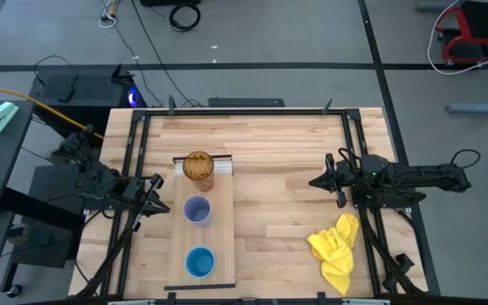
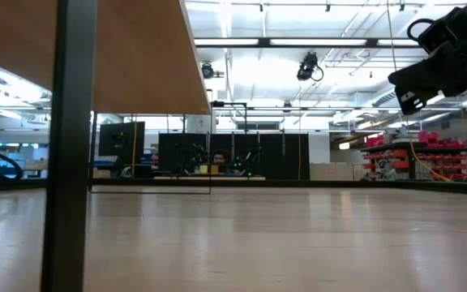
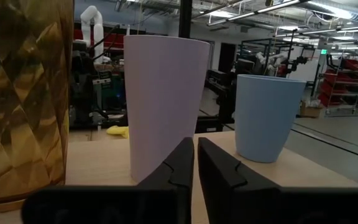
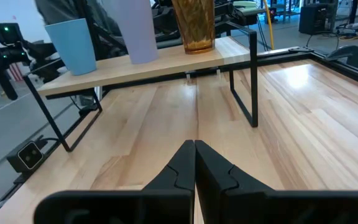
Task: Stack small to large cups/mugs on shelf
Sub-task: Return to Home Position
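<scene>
Above the slatted wooden table top (image 1: 286, 220), a long narrow pale wooden shelf (image 1: 221, 237) carried a row: tall translucent amber tumbler (image 1: 199, 169), mid-sized lavender plastic cup (image 1: 196, 210), short bright blue plastic cup (image 1: 200, 262). Well apart lay a crumpled yellow cloth (image 1: 335, 250). Beside the shelf hung the left gripper (image 1: 164, 206), opposite it the right gripper (image 1: 314, 181), both with fingers pressed together.

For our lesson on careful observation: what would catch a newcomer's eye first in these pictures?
Three cups stand in a row on the wooden shelf: amber tumbler, lavender cup, blue cup. The left claw and right claw flank the shelf, both shut. A crumpled yellow cloth lies on the table, on its right side.
</scene>
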